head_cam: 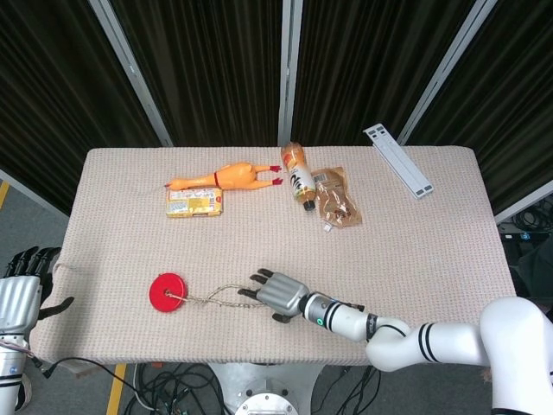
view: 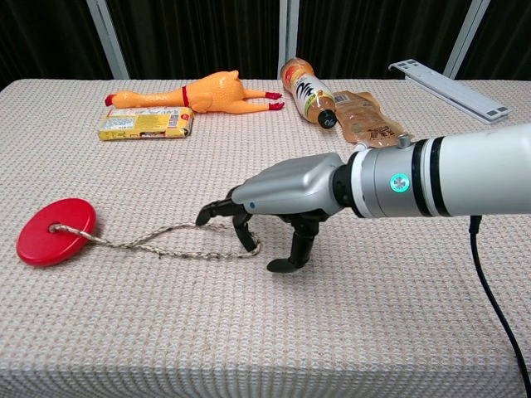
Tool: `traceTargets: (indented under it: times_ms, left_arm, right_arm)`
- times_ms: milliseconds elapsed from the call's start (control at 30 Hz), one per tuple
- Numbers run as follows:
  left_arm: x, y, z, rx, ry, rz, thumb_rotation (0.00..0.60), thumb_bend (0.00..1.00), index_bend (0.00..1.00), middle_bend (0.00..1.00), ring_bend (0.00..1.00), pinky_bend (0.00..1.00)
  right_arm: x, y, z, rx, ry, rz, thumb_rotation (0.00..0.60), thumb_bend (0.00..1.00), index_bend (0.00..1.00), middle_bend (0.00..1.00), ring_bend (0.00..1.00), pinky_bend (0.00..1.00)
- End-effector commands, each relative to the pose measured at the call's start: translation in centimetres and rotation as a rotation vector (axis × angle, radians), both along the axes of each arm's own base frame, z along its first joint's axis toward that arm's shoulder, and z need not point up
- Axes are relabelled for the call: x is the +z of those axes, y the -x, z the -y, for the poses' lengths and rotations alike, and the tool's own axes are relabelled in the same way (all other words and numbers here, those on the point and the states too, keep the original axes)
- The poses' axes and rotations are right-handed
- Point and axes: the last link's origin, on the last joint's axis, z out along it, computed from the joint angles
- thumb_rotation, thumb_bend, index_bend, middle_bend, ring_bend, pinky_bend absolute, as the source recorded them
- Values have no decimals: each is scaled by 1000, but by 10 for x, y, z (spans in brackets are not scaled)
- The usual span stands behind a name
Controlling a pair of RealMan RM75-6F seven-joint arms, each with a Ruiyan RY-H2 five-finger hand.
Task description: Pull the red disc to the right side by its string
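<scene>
right hand (view: 282,195): fingers hooked in string (view: 166,241) loop | string runs left-right to red disc (view: 56,231) | left hand (head_cam: 19,294): empty, off-table

The left hand (head_cam: 19,290) is showing only partly at the head view's left edge, but it is clearly open and empty. The right arm (view: 465,182) is running off the chest view's right edge. Where the right hand's (view: 282,195) fingers (view: 242,232) are meeting the string (view: 166,242), contact is too fine to judge. The packet's (head_cam: 194,201) print is too small to read.
</scene>
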Motion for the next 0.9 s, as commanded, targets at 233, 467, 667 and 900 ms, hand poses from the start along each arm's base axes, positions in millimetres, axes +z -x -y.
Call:
traceTargets:
  times_ms: [233,467,667,900]
  left_arm:
    - [0,2,1,6,0,-1,600,21,175,173,96,143]
    - [0,2,0,2,-2,-1,600,21,175,173,97,143]
    - [0,1,0,1,-1,0,600,21,175,173,97,143]
    - [0,1,0,1,-1,0,600,21,176,173,97,143]
  right_arm:
    - [0,2,3,-10,13,-10,600,315,0,550,38,0]
    - [3,1,7,-5,68,20,600,356,248,634,104,0]
    - [6,2,8,-9,117,52,600,399,510,711,172,0]
    - [12,5,10,-14,178,87,600,449,698,814,260,0]
